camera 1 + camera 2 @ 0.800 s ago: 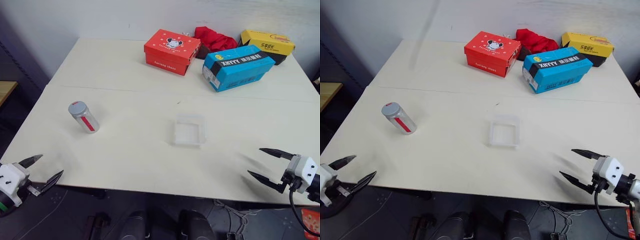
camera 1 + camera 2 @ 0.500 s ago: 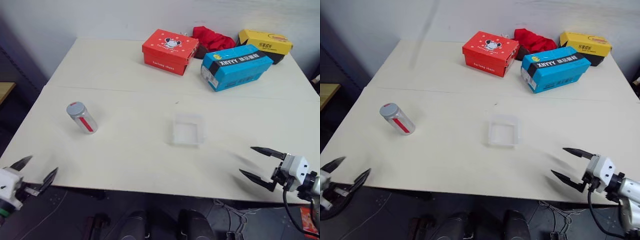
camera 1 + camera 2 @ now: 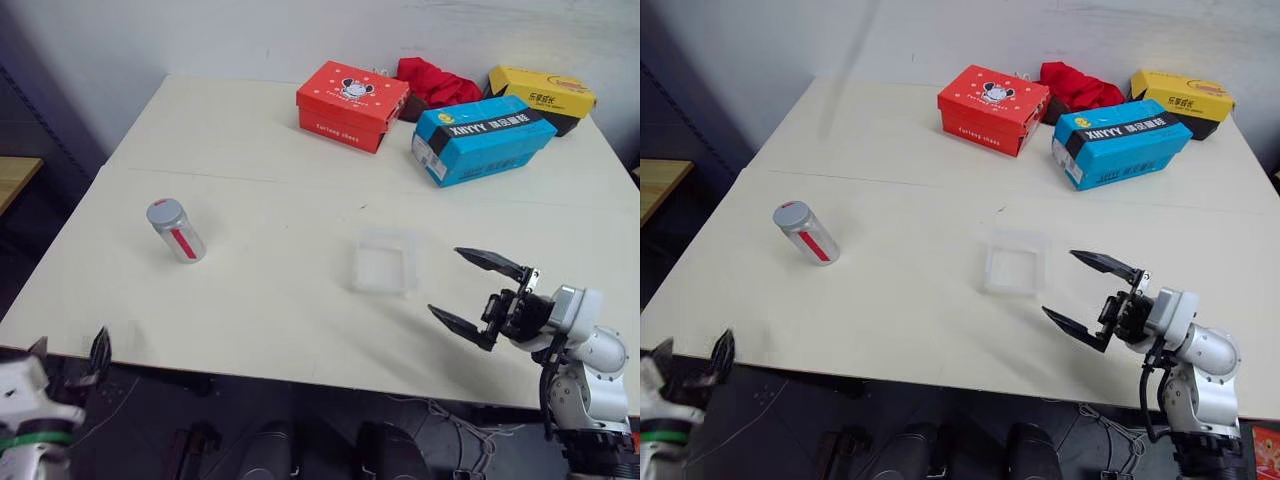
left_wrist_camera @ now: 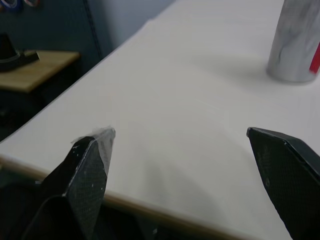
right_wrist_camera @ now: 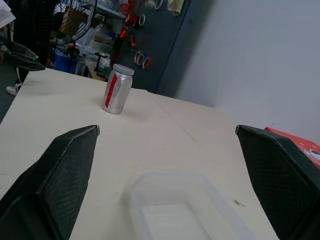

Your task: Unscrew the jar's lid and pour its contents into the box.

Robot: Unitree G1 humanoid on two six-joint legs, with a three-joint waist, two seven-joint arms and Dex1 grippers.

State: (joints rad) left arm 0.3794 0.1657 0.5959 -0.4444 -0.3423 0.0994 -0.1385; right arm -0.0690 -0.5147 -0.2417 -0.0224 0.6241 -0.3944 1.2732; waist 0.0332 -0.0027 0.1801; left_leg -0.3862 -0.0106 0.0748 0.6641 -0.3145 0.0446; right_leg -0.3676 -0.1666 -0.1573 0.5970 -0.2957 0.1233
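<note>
Right claw (image 3: 477,296), wide and empty, beside the box (image 3: 384,262); left claw (image 3: 72,352) wide; jar (image 3: 176,230) red-striped; blue shoe box (image 3: 484,138) reads "XHYYY".

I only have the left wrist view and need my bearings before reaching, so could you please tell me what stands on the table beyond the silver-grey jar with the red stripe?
Observer: A small shallow tray of clear plastic sits near the table's middle, apart from the silver-grey jar.
Operator: Is the jar's lid on?
Observer: Yes, the round flat grey lid caps the upright jar.
Operator: Where is the other arm?
Observer: The right gripper hovers, open, beside the tray at the table's near edge, pointing toward the jar.
Operator: Anything at the back?
Observer: A red shoe box, a blue shoe box and a yellow box.
</note>
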